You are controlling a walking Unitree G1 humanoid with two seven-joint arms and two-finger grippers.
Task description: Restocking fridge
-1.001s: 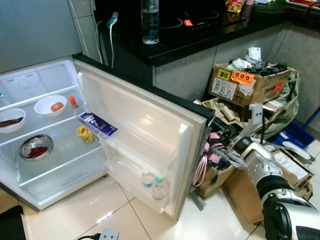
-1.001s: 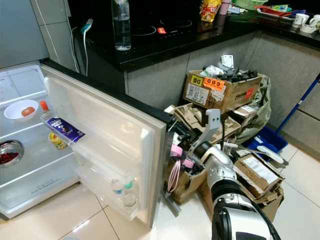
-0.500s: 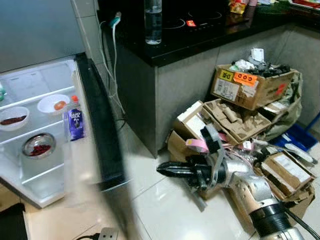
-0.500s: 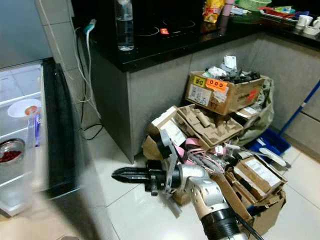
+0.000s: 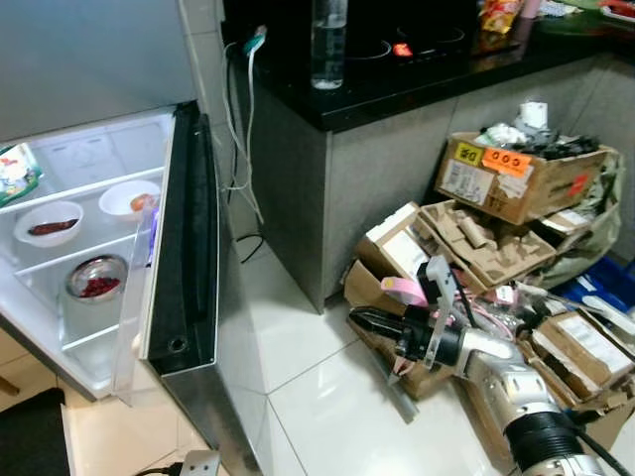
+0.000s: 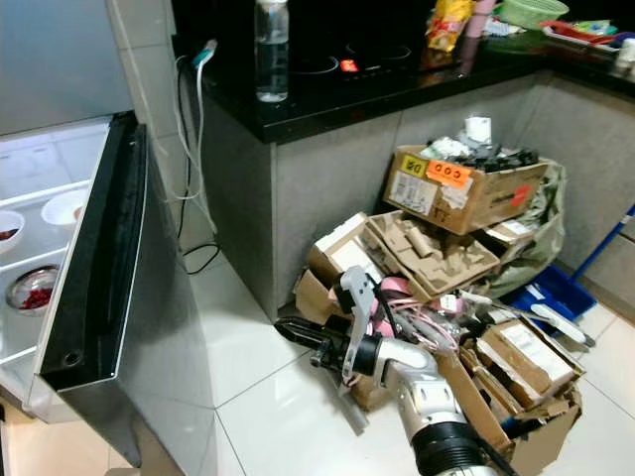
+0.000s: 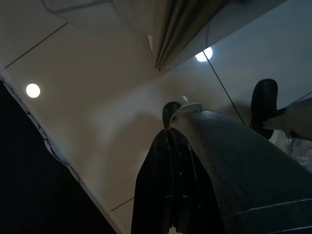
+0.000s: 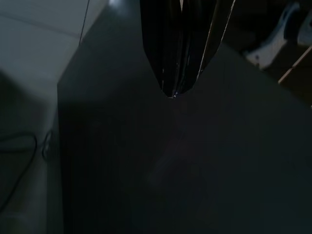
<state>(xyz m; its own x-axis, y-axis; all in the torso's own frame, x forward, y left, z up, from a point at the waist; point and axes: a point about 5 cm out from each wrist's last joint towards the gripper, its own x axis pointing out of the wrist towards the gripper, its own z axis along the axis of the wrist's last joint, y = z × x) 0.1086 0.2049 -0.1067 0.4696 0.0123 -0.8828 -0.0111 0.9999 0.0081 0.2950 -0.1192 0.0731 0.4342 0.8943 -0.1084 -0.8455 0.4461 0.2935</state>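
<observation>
Left eye view: fridge door [image 5: 184,258] hangs half-closed — the right gripper [image 5: 365,319] sits low, well right of it, fingers pinched together on nothing, probably for pushing. Bowls [image 5: 48,221] are shelved just behind the door.

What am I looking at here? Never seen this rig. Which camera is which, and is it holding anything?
It's a walking humanoid robot restocking a fridge. The two wide pictures come from a stereo camera on its head, looking down. They show the fridge with its door half open, bowls on the shelves, a black counter with a water bottle, and a pile of cardboard boxes on the floor. The silver arm reaching out low is its right one; the right gripper has two long black fingers, pressed together and holding nothing. The two dark pictures come from wrist cameras looking along the fingers. The left gripper hangs idle over the floor tiles, also shut.
</observation>
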